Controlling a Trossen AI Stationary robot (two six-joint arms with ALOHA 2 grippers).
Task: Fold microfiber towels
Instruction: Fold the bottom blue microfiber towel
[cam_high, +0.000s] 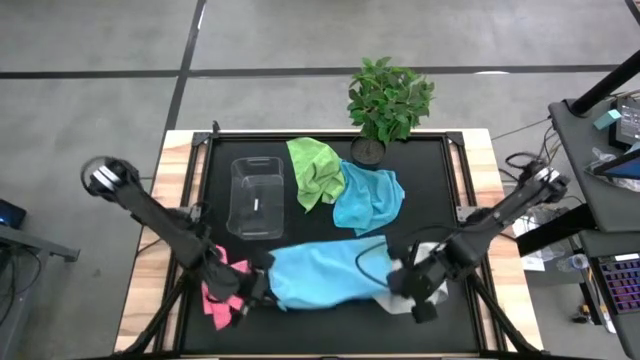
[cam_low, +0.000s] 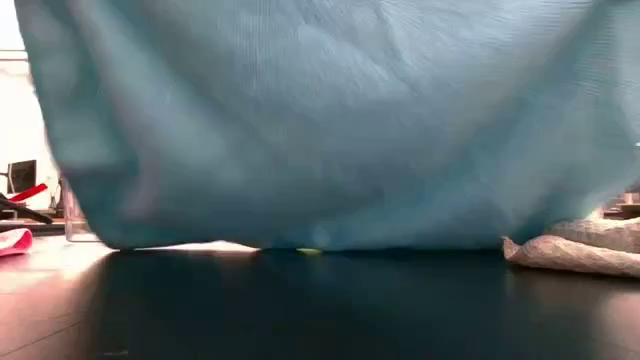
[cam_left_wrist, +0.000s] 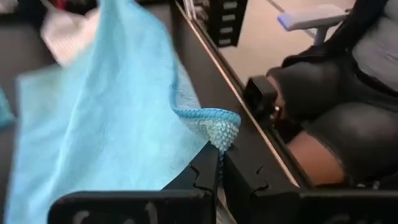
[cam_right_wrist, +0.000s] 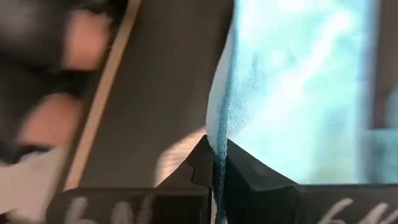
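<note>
A light blue towel (cam_high: 325, 275) is stretched between my two grippers near the table's front edge. In the low view it hangs like a curtain (cam_low: 320, 120), and its lower edge is at or just above the table top. My left gripper (cam_high: 255, 287) is shut on its left end and my right gripper (cam_high: 410, 283) on its right end. A pink towel (cam_high: 222, 292) lies crumpled under the left arm. A pale grey-white towel (cam_high: 400, 298) lies bunched by the right gripper. A lime green towel (cam_high: 314, 170) and a second light blue towel (cam_high: 368, 198) lie crumpled at the back. My left gripper (cam_left_wrist: 219, 163) pinches a hemmed corner of the light blue towel (cam_left_wrist: 221, 132) between its two fingers. The corner sticks out just past the fingertips, and the cloth spreads away from it toward the other arm. My right gripper (cam_right_wrist: 217, 163) pinches the towel's edge (cam_right_wrist: 219, 140) between its two fingers. The edge runs straight out from the fingertips. The cloth spreads away to one side, above the table.
A clear plastic bin (cam_high: 257, 197) stands at the back left of the black mat. A potted plant (cam_high: 388, 100) stands at the far edge. A seated person shows beyond the table's front edge in the left wrist view (cam_left_wrist: 336, 118).
</note>
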